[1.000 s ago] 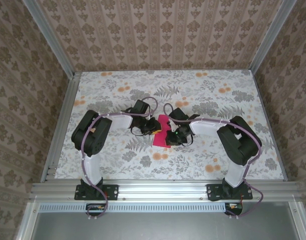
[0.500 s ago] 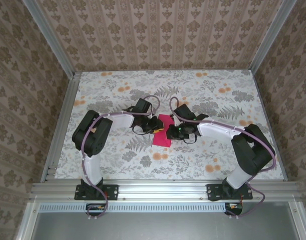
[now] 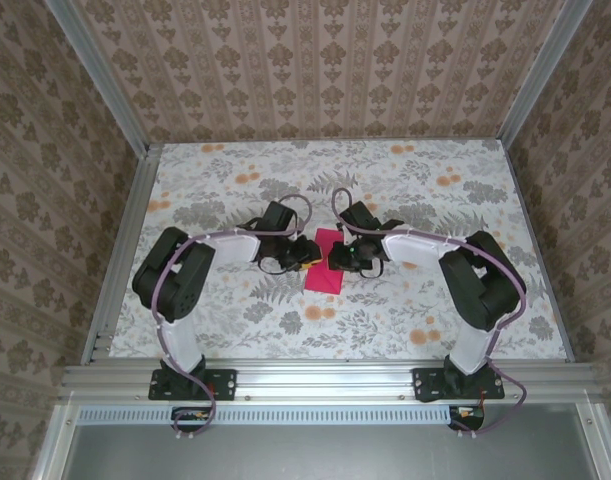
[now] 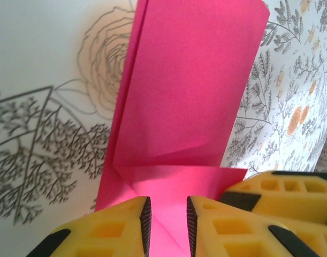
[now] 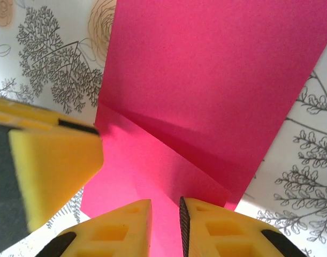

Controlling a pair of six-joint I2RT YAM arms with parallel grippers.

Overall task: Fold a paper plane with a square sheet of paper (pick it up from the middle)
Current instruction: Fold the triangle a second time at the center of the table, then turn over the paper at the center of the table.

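Observation:
The square sheet of paper (image 3: 323, 276) is bright magenta and lies folded into a narrow strip with flaps on the flowered table (image 3: 235, 320). Both grippers meet over its middle. My left gripper (image 3: 308, 253) comes from the left and my right gripper (image 3: 337, 257) from the right. In the left wrist view the paper (image 4: 195, 80) stretches away, and my left gripper (image 4: 168, 206) stands slightly open over a folded flap. In the right wrist view my right gripper (image 5: 165, 206) is also narrowly open above the paper (image 5: 217, 69). No finished paper plane shape is visible.
The other arm's yellow finger (image 4: 281, 193) crowds the right of the left wrist view, and a yellow finger (image 5: 45, 160) sits at the left of the right wrist view. Aluminium frame rails (image 3: 125, 250) and patterned walls bound the table.
The right arm swung its elbow out and back, bringing its gripper slightly farther up the paper. Both pairs of jaws parted a little. The paper stayed in place.

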